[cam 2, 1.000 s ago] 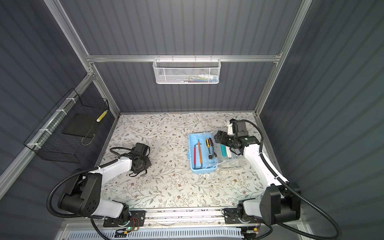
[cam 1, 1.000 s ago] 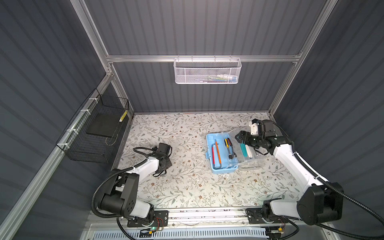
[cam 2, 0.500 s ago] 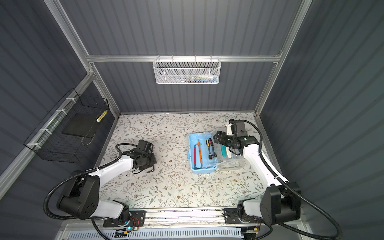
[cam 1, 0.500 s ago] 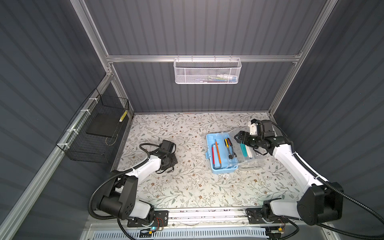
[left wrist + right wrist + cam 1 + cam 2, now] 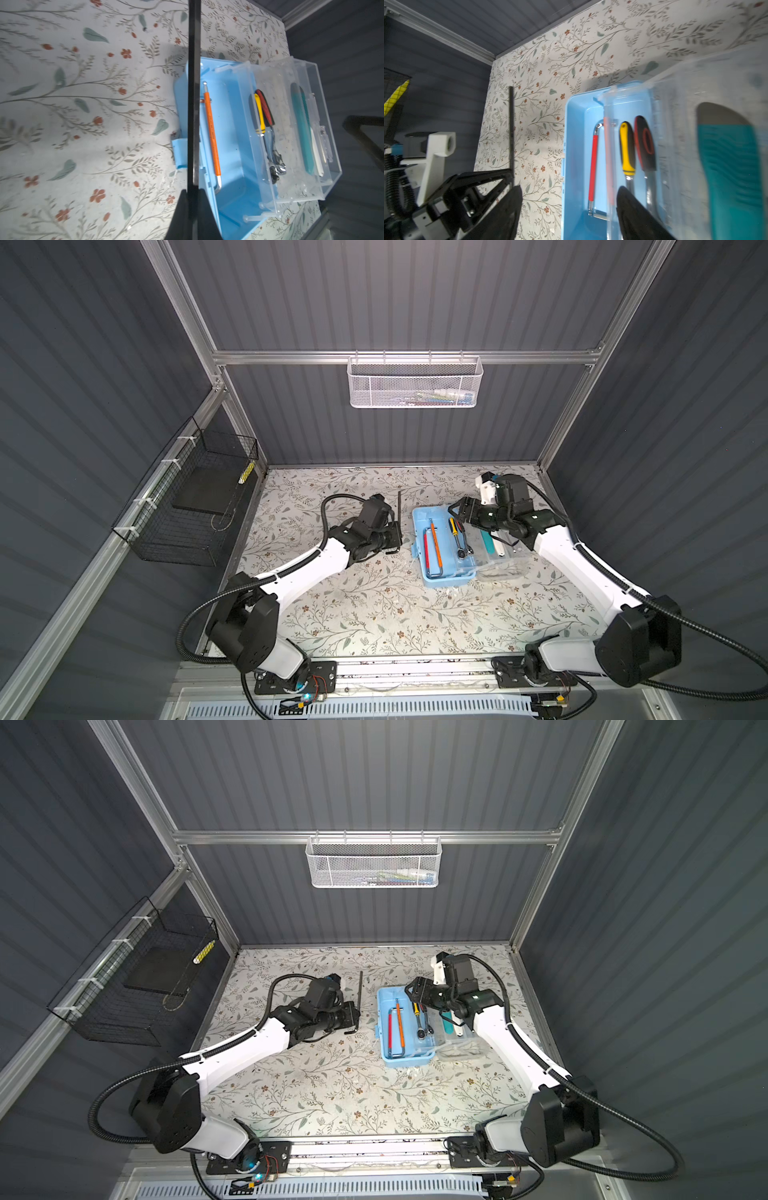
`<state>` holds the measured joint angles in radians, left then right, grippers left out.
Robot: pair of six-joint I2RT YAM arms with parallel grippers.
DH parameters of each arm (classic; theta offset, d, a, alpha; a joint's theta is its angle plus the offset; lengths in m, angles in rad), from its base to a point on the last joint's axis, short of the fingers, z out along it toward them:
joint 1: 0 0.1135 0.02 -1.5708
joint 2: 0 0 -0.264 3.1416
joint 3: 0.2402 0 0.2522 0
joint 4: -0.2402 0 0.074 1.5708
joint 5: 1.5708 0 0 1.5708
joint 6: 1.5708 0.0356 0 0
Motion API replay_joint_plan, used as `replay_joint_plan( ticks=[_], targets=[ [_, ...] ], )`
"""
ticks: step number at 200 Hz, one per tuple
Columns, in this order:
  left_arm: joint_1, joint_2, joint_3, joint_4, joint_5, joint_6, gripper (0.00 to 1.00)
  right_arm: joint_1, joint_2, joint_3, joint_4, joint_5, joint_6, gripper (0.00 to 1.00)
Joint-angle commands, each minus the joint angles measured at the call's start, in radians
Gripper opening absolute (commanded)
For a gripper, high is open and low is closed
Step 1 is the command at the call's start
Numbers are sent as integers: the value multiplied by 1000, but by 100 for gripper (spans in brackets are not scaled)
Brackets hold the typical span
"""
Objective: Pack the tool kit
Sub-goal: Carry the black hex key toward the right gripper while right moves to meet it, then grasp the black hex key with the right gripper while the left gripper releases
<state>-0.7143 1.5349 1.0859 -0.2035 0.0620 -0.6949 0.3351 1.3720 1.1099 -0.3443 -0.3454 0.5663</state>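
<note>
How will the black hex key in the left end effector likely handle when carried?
Probably stiff: the black hex key runs dead straight beyond the left end effector, with no sag. Held near its bend, the long free end may swing or slip in the grip. Its L shape should stop it rolling.

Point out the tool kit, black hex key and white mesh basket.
tool kit (image 5: 449,581): in a top view, near wall.
black hex key (image 5: 399,508): in a top view, long shaft.
white mesh basket (image 5: 411,389): in a top view, front wall.

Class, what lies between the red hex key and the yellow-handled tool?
The orange hex key, on the tool kit's floor, as both top views show.
</note>
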Motion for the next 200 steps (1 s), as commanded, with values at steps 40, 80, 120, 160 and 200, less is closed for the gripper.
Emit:
replay_joint_plan(
  ticks=[40, 80, 120, 160, 200],
  targets=[
    [-76, 75, 85, 156, 99, -20, 0, 85, 109, 57, 105, -77, 72, 67],
    [-92, 79, 82, 199, 103, -39, 0, 102, 155, 72, 113, -84, 86, 59],
    [-97, 76, 72, 242, 108, -52, 0, 107, 197, 97, 117, -106, 104, 42],
    [-97, 75, 47, 289, 119, -60, 0, 111, 209, 103, 134, -117, 129, 29],
    [-99, 75, 31, 321, 122, -63, 0, 111, 213, 101, 151, -132, 151, 16]
  ],
)
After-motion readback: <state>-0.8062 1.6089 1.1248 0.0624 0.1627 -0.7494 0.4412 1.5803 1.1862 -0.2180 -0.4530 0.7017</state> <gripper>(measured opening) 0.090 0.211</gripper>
